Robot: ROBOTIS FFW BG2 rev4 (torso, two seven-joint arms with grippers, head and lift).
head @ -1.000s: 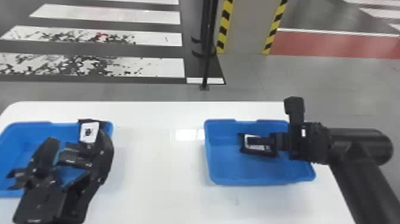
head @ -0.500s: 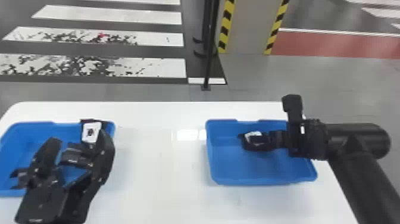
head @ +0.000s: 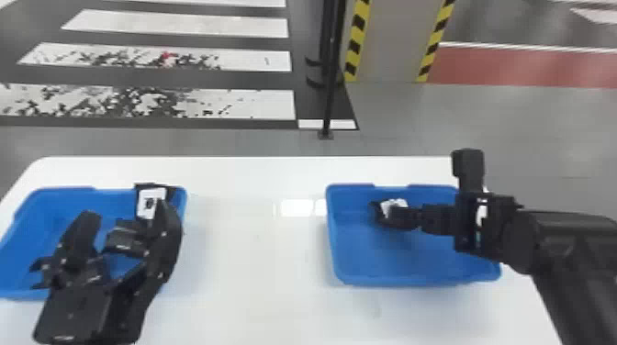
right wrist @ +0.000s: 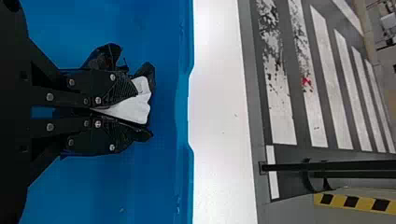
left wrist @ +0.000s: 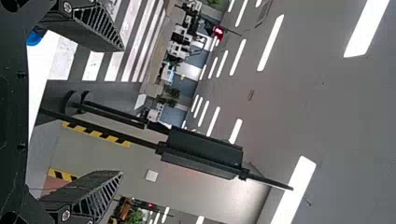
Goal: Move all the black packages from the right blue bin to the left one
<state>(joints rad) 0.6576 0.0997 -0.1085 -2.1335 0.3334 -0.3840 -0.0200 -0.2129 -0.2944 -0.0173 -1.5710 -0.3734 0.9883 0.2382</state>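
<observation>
In the head view my right gripper (head: 408, 218) is inside the right blue bin (head: 381, 270), at a black package (head: 394, 206) with a white label near the bin's far side. The right wrist view has my right gripper (right wrist: 112, 108) shut on the black package (right wrist: 145, 74), whose film and white label are crumpled between the fingers. My left gripper (head: 124, 211) is parked over the left blue bin (head: 69, 195), its fingers apart; the left wrist view shows this gripper (left wrist: 119, 112) with nothing between them. Another black package (head: 151, 202) with a white label lies at the left bin's far right corner.
The white table (head: 257, 257) lies between the two bins. A thin black post (head: 329, 91) stands on the floor beyond the table, near a pillar with yellow and black stripes (head: 356, 43).
My right gripper has closed on the package in the right bin, and the package's label has bunched up and become less visible. The left arm has stayed still.
</observation>
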